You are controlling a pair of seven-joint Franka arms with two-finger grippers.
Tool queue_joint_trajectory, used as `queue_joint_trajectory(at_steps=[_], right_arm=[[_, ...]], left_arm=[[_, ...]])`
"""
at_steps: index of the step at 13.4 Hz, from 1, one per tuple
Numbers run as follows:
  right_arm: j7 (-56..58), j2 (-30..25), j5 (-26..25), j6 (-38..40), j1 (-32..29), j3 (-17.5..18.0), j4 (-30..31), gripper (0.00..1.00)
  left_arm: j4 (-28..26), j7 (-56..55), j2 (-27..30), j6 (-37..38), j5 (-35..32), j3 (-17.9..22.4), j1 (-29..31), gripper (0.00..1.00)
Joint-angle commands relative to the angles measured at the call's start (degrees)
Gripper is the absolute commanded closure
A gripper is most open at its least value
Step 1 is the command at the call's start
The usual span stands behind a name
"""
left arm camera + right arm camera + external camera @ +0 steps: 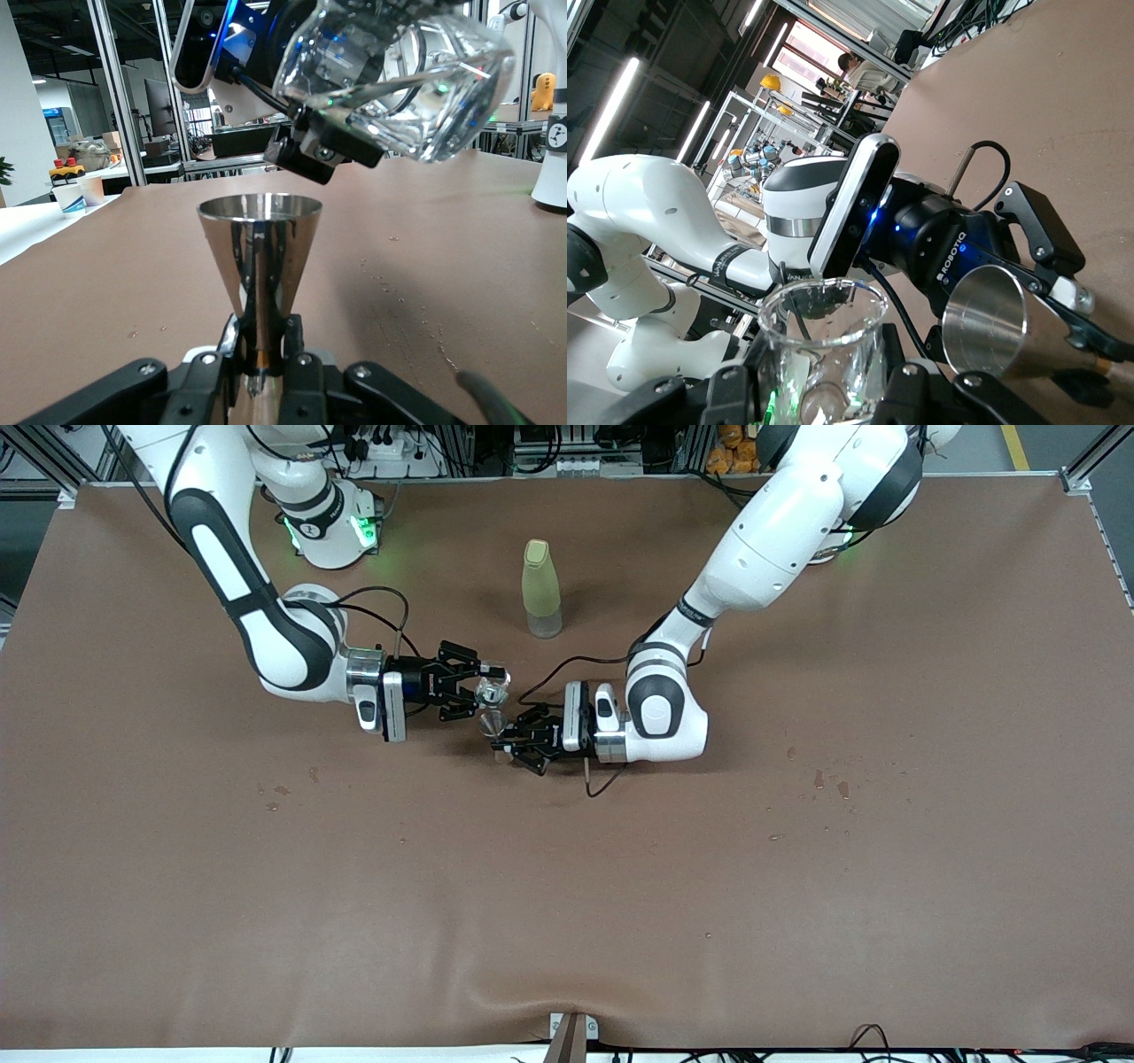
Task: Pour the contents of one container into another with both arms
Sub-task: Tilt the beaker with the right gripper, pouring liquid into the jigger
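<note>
Left gripper [507,746] has its jaws clamped on the narrow waist of a steel jigger [258,257], polished, mirror-smooth, double-cone shape; its round thin rim faces up and the cup stands upright between the fingers [232,341]. Black ribbed finger links flank it on both sides.

Right gripper [490,685] has its jaws closed around a clear glass beaker [394,75], thick-walled, rounded base, glossy with reflections. The beaker is tipped over on its side, mouth angled down, directly above the jigger's open rim and slightly to one side, not touching it. In the right wrist view the beaker [824,350] shows a round open lip between the fingers, the jigger [990,323] just past its mouth. Whether liquid is in either container cannot be told.

Both grippers meet tip to tip over the middle of the table [567,886], well above its surface. The covering is matte brown, slightly wrinkled at the near edge, with small dried spots and droplets scattered.

A pale yellow-green bottle [541,588], tall, translucent, capped, tapered shoulder, stands upright near the grippers, toward the robot bases, well apart from both arms. Broad bare room surrounds the grippers toward the front camera and both table ends.
</note>
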State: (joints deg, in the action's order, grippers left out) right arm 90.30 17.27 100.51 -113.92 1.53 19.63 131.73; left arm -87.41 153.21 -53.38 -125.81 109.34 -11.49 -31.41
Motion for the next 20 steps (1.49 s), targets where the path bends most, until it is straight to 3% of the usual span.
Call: queue_joint_trajectory(at_steps=[1, 7, 20], right_arm=[[-2.66, 0.13, 1.53, -0.16, 0.84, -0.20, -0.51, 1.00], [-6.54, 0.57, 7.32, -0.34, 3.04, -0.29, -0.68, 1.00], [-10.15, 1.19, 7.33, -0.25, 2.69, -0.29, -0.16, 1.00]], left_arm=[[0.13, 2.00, -0.15, -0.49, 2.28, 0.24, -0.50, 1.00], [-0.13, 2.00, -0.15, -0.49, 2.28, 0.24, -0.49, 1.00], [-1.45, 3.59, -0.06, -0.40, 2.28, 0.15, 0.12, 1.00]])
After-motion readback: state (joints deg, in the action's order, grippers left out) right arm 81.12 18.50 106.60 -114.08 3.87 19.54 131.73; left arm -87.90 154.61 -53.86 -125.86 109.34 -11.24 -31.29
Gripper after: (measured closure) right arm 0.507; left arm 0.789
